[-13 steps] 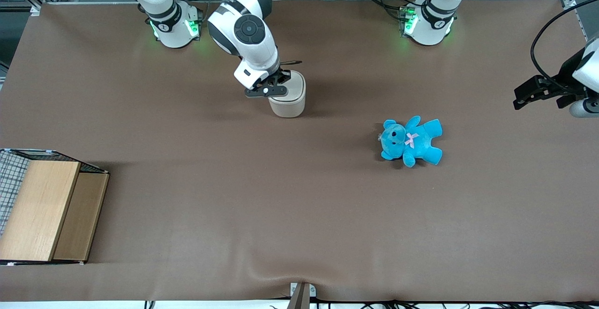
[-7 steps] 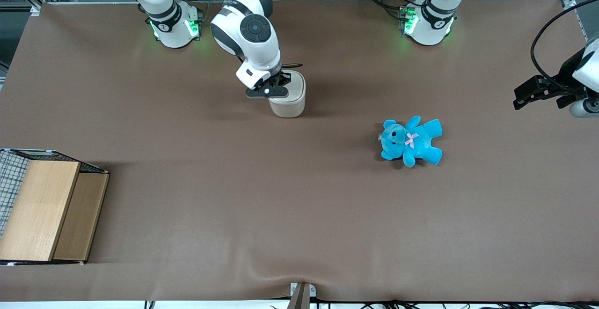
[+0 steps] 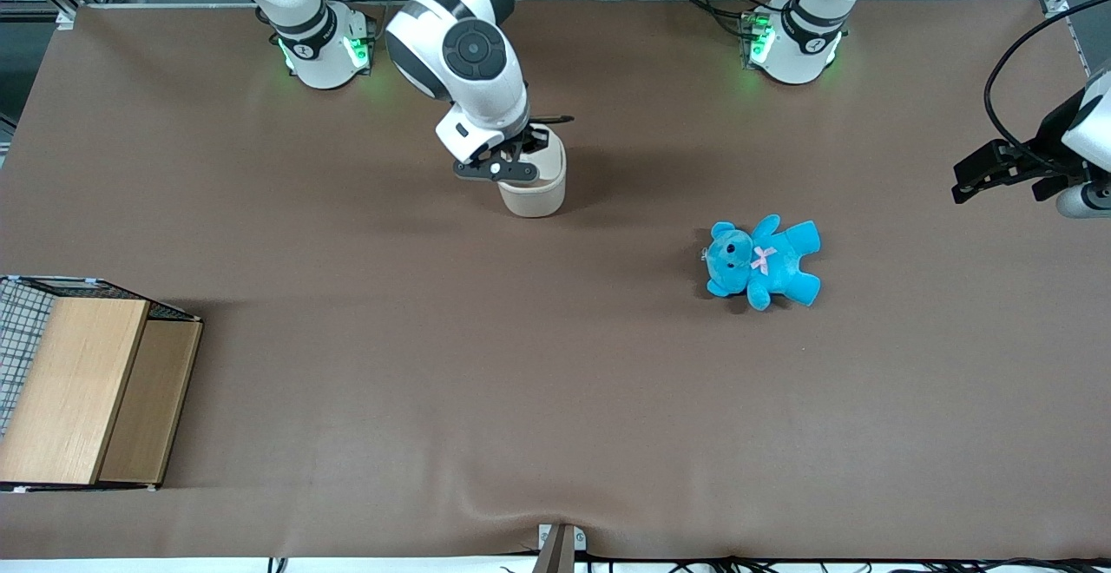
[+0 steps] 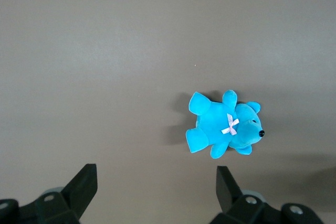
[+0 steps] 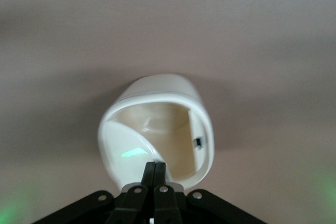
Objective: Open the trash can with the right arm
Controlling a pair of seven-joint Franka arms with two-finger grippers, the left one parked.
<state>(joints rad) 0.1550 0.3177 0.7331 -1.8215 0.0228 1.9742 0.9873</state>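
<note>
The cream-white trash can stands on the brown table, a little nearer the front camera than the right arm's green-lit base. Its flat lid is tilted up on its hinge, so the hollow inside shows in the right wrist view. My right gripper hangs over the can's top. In the right wrist view the gripper has its fingers pressed together on the lid's free edge. The can's wall shows past the opening.
A blue teddy lies on the table toward the parked arm's end, nearer the front camera than the can; it also shows in the left wrist view. A wooden box with a wire basket sits at the working arm's end near the table's front edge.
The right arm has risen and swung slightly, and the can's lid, flat and shut a second ago, now tilts up with the gripper so the rim and inside show.
</note>
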